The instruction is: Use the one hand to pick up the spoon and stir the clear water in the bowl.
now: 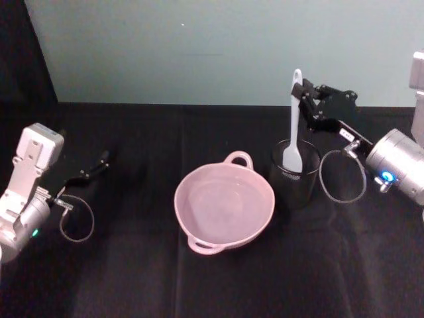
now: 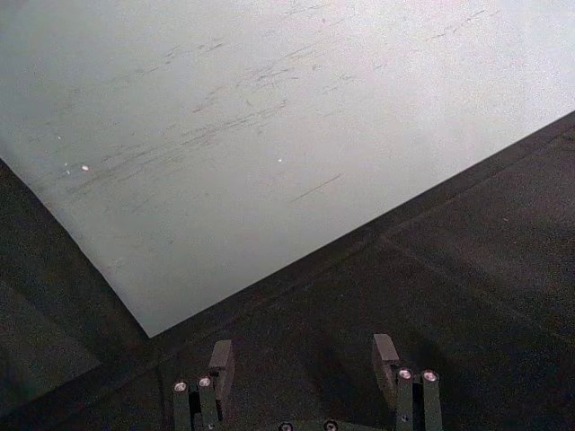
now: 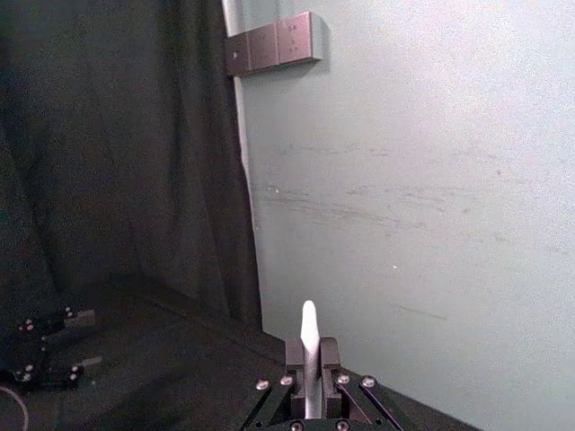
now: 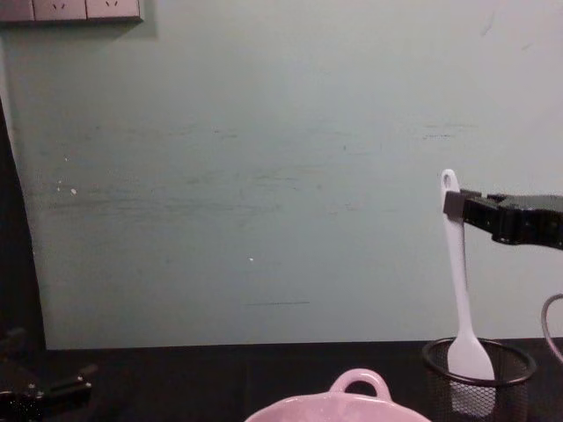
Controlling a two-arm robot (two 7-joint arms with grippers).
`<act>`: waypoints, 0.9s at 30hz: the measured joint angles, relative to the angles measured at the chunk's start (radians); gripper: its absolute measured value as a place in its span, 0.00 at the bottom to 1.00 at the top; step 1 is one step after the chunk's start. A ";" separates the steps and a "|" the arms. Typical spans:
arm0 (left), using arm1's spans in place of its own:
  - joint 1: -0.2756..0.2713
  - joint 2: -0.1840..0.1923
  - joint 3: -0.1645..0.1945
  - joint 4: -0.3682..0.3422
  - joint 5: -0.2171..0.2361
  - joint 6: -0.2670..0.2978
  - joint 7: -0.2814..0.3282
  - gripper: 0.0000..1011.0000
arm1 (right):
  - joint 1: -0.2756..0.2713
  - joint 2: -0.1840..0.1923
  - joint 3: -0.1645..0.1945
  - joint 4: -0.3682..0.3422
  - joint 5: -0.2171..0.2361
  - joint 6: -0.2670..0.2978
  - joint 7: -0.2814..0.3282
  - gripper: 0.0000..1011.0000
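The pink bowl (image 1: 224, 209) sits nearest on the black table (image 1: 132, 278), the mesh cup (image 1: 295, 173) just behind to its right holds the upright spoon (image 1: 293, 126), whose handle the right gripper (image 1: 306, 93) pinches near the top, while the left gripper (image 1: 99, 163) rests wide open far left.

glossy pink bowl (image 1: 224, 207); black wire-mesh cup (image 1: 296, 173)

You have the left gripper (image 2: 305, 359) at the bottom edge of the frame, its two dark fingers (image 2: 221, 361) standing apart with nothing between them. Beneath and around them lies a black cloth (image 2: 467, 269), filling the lower right. A pale, scuffed wall (image 2: 269, 135) takes up the upper part.
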 joint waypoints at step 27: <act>0.000 0.000 0.000 0.000 0.000 0.000 0.000 1.00 | -0.053 -0.076 0.091 0.161 0.274 0.007 0.059 0.11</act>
